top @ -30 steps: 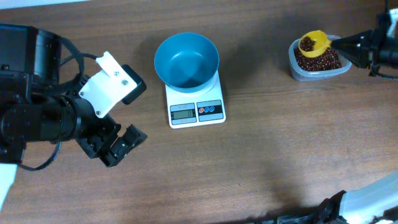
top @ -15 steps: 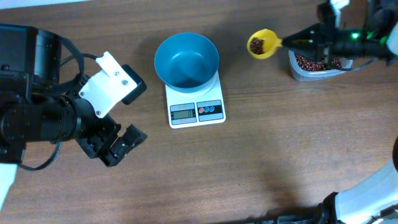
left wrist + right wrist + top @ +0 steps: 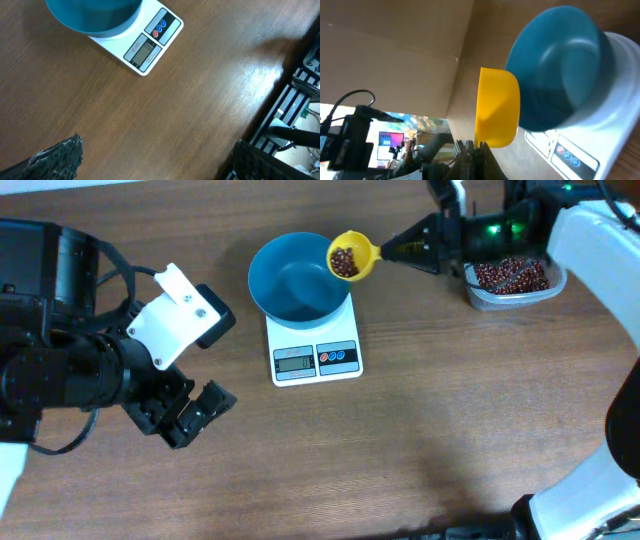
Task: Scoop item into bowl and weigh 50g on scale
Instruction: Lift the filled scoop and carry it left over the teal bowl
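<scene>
I had the right gripper [image 3: 408,250] pinched shut on the handle of the yellow scoop [image 3: 352,248], its beans [image 3: 343,262] poised over the rim of the bowl [image 3: 290,288] on the scale [image 3: 315,360], the left gripper [image 3: 198,413] spread wide and idle, and I feared that tipping so near the edge would scatter beans outside.

The overhead camera hangs high and looks straight down, taking in most of the table [image 3: 420,430], with the scale [image 3: 315,358] near the middle. The left wrist camera sits lower over the table's left part and looks down at a slant. In its view the scale and bowl [image 3: 92,12] lie at the upper left. The right wrist camera is rolled on its side, very close behind the scoop [image 3: 497,107], facing bowl and scale. All three views share bowl and scale.
</scene>
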